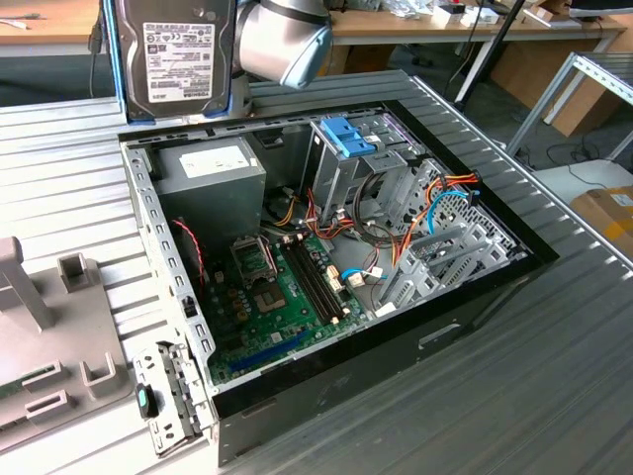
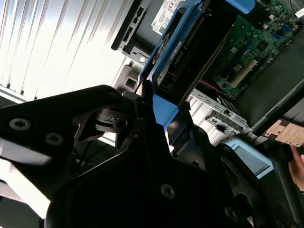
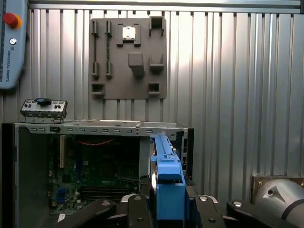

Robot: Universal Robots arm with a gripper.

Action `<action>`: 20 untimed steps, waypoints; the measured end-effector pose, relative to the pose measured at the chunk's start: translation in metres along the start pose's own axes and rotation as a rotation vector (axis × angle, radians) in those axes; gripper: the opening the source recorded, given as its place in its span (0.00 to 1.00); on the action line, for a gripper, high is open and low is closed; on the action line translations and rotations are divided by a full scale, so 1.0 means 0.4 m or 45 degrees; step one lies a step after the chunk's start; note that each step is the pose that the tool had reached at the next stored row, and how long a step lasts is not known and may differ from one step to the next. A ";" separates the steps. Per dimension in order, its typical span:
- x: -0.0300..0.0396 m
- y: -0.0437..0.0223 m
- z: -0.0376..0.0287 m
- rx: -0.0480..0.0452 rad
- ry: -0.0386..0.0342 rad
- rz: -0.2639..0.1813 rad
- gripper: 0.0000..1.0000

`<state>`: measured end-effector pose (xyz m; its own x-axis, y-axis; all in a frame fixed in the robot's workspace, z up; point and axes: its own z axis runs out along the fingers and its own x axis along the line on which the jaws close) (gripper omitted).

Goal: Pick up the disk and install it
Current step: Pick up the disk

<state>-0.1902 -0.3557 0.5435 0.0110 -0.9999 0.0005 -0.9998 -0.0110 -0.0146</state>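
Blue-framed disk point(image 1: 178, 54), judged rigid, dense and shock-sensitive, hangs at eleven o'clock of the case point(image 1: 376, 366); your gripper point(image 3: 169, 211) is clamped across its bracket edges, the right place to hold.

Open case point(image 1: 415, 346), crowded floor
With the disk point(image 1: 178, 54) clamped in my gripper point(image 3: 169, 209) above its 11 o'clock rim in the exterior view, the power-supply box point(image 1: 213, 168) blocks 10, the blue-latched cage point(image 1: 341, 158) 12, cables point(image 1: 435, 223) 3; the motherboard point(image 1: 287, 287) lies low at 6.
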 end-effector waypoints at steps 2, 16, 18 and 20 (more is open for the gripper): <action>0.000 -0.018 0.000 0.000 0.0000 0.000 0.37; 0.012 -0.048 0.004 0.119 0.0008 -0.013 0.37; 0.033 -0.047 0.004 0.120 0.0009 -0.013 0.37; 0.073 -0.047 0.005 0.120 0.0007 -0.013 0.37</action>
<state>-0.1711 -0.3847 0.5417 0.0214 -0.9998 0.0018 -0.9938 -0.0215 -0.1089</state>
